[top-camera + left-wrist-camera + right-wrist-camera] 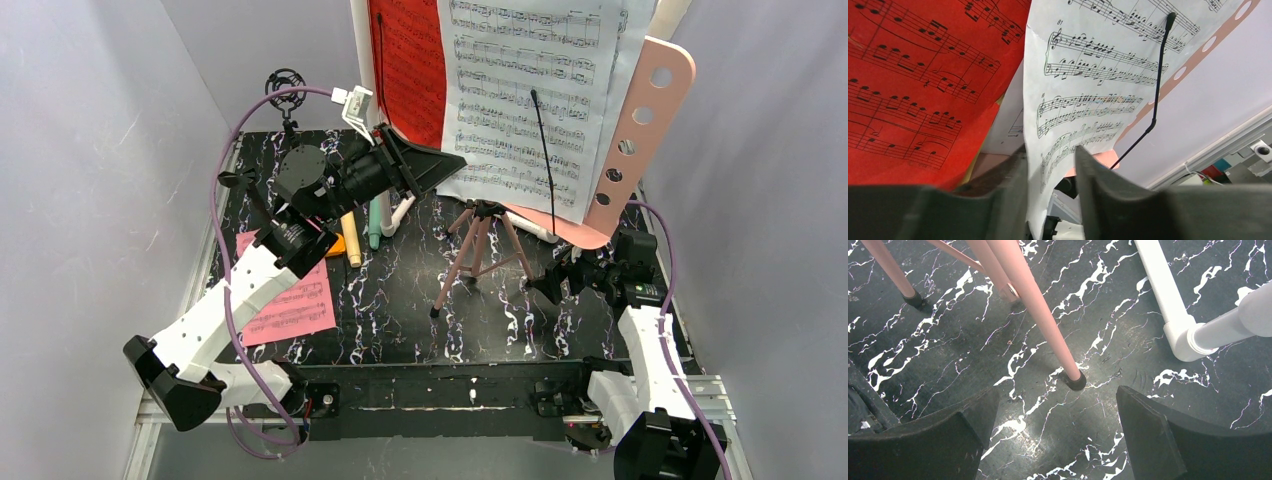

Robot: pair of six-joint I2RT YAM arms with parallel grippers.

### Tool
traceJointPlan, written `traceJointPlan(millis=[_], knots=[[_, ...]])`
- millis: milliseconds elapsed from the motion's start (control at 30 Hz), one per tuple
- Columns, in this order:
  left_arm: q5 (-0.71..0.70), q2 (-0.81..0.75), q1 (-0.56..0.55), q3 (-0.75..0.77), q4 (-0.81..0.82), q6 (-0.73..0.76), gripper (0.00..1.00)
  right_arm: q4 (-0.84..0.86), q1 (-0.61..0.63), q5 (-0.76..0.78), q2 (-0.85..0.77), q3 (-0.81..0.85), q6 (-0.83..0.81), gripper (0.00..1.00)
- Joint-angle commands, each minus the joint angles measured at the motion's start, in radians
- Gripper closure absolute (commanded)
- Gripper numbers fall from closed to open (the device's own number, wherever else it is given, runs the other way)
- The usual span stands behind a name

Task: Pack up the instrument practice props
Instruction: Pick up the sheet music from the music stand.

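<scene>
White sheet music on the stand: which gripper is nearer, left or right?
Left. The left gripper straddles the left edge of the white sheet music, fingers apart. The right gripper is above the table, open by a tripod foot.

Bright, even light from above. Only soft, faint shadows beside the tripod legs (1037, 315), and a dull sheen on the black marbled table (1108, 315). Sharp in the top view; near fingers (1108, 195) blurred in both wrist views.
</scene>
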Motion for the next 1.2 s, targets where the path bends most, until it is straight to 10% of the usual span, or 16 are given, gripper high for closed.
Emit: traceJointPlan(millis=[0,133,1167], knots=[[0.036,-0.002,-0.003,0.046,0.05,-0.009,0.71,0.006,-0.004,-0.025,-0.017,0.037,-0.019,0.04],[0.013,-0.021,-0.002,0.031,0.055,0.001,0.93,0.005,-0.004,-0.026,-0.017,0.036,-0.018,0.04],[-0.213,-0.237,-0.001,-0.154,0.006,0.202,1.0,0.003,-0.005,-0.025,-0.018,0.036,-0.019,0.03]])
